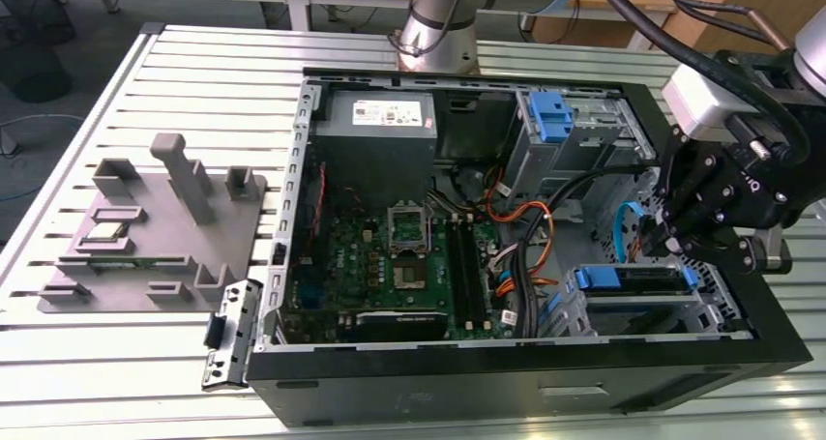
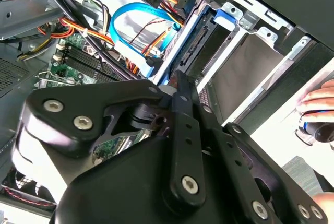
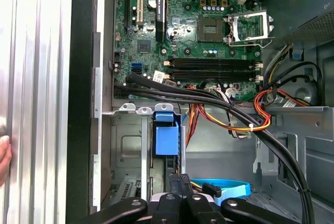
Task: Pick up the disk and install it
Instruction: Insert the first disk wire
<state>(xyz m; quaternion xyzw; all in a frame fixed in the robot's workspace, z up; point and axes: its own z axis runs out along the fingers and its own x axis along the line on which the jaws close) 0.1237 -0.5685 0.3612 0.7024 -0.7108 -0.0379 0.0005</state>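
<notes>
For the gripper [image 2: 176, 80]: hangs inside the open computer case [image 1: 452, 382], fingers pinched together on nothing, tips just beside the disk [image 3: 167, 139]. For the disk: lies slotted in the lower drive cage [image 1: 645, 314] at the exterior view's right, blue carrier tab facing the motherboard [image 3: 209, 4].

On my feed the hand [image 3: 180, 182] is matt black, dotted with silver screw heads. The disk [image 1: 633, 279] shows a bright blue frame around dark grey. I see a green motherboard [image 1: 387, 266], a black case [image 1: 516, 387], a pale blue ribbon cable [image 2: 130, 18] and orange, red and yellow wires [image 3: 245, 126]. The silver bench [image 1: 142, 363] is ribbed in parallel stripes. The fixture block [image 1: 142, 237] is plain grey.
</notes>
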